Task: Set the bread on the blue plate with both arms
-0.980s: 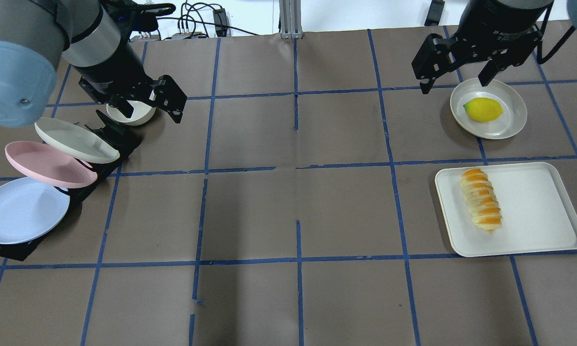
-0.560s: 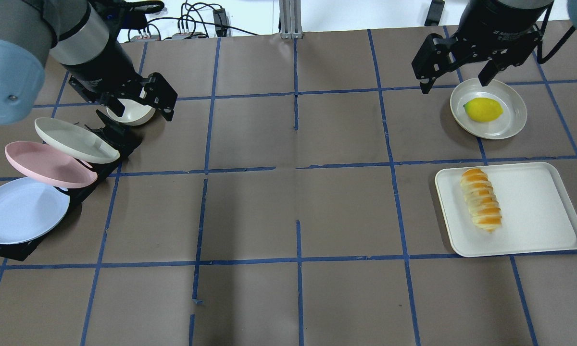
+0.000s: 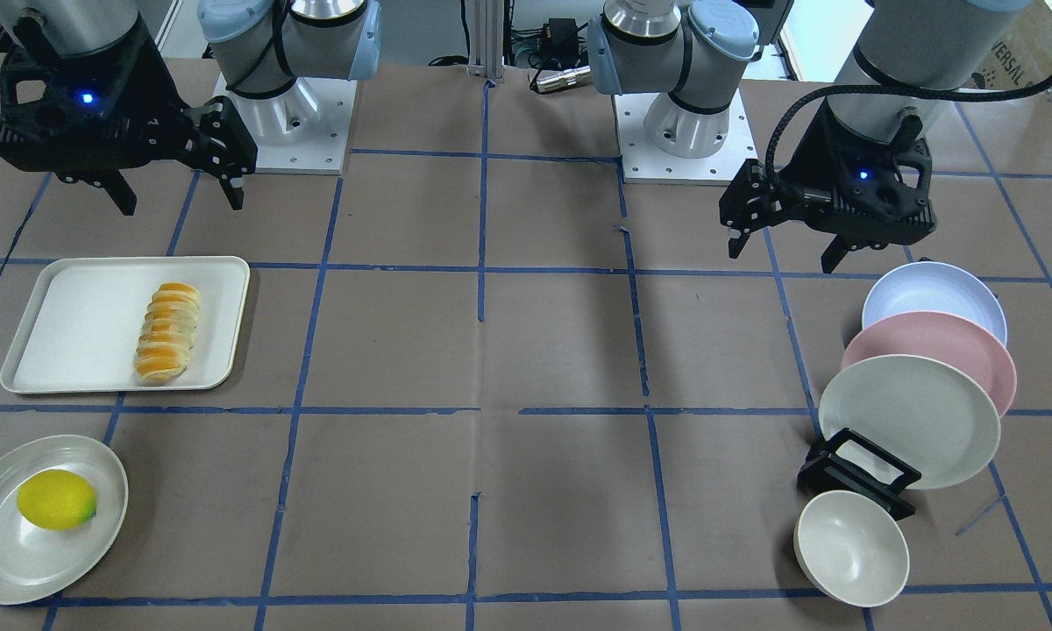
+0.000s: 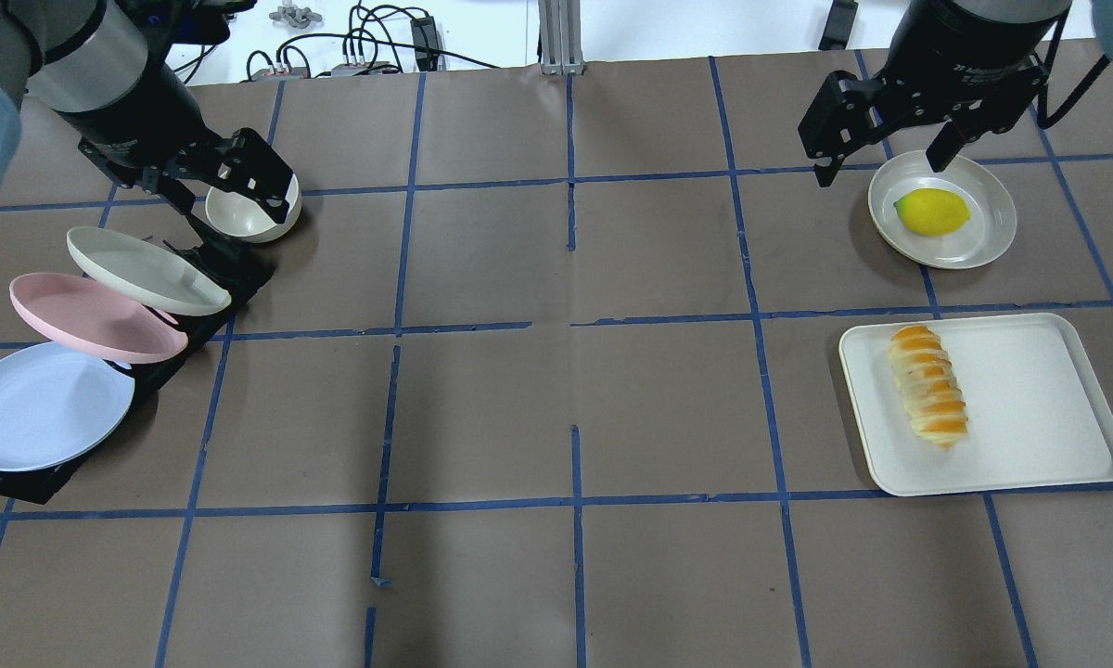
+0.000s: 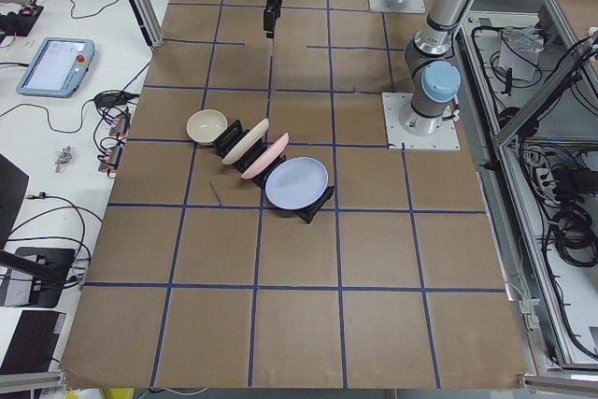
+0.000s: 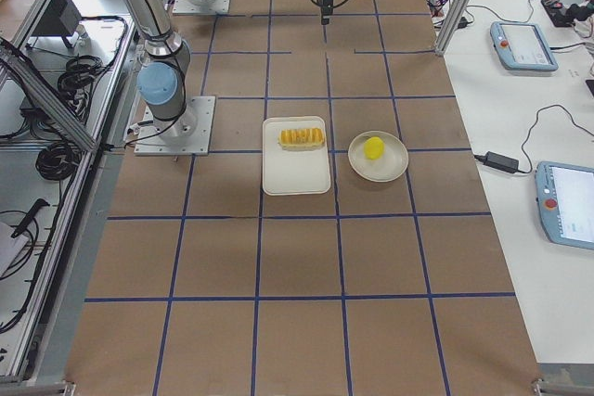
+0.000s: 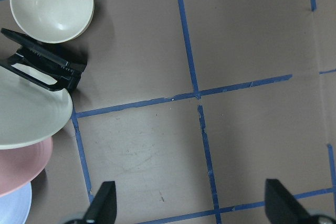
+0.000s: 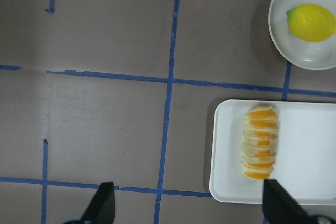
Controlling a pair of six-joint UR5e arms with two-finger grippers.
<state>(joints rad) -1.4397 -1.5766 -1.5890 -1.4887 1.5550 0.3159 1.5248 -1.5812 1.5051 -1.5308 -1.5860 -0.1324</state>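
The elongated ridged bread roll with orange-and-cream stripes [image 4: 927, 385] lies on the left part of a white rectangular plastic tray [image 4: 1039, 417], on the robot's right side of the brown paper-covered counter with its blue tape grid [image 4: 556, 390]. Beyond the tray, a yellow lemon [image 4: 932, 211] sits on a round cream plate [image 4: 988, 239]. Well apart from these, on the robot's left side, the round pale blue plastic plate [image 4: 42, 408] stands tilted in a black slotted rack [image 3: 855, 469], at the end nearest the robot. A pink plate [image 4: 93, 315] and a cream-white plate [image 4: 144, 269] lean behind it, and a cream bowl [image 3: 852, 548] rests on the counter just past the rack's far end. The left end effector [image 3: 782, 256] hangs above the counter near the rack, fingers spread wide and grasping nothing. The right end effector [image 3: 181, 203] hovers high, away from the tray – likewise released, with bare counter between its fingers in the wrist view.
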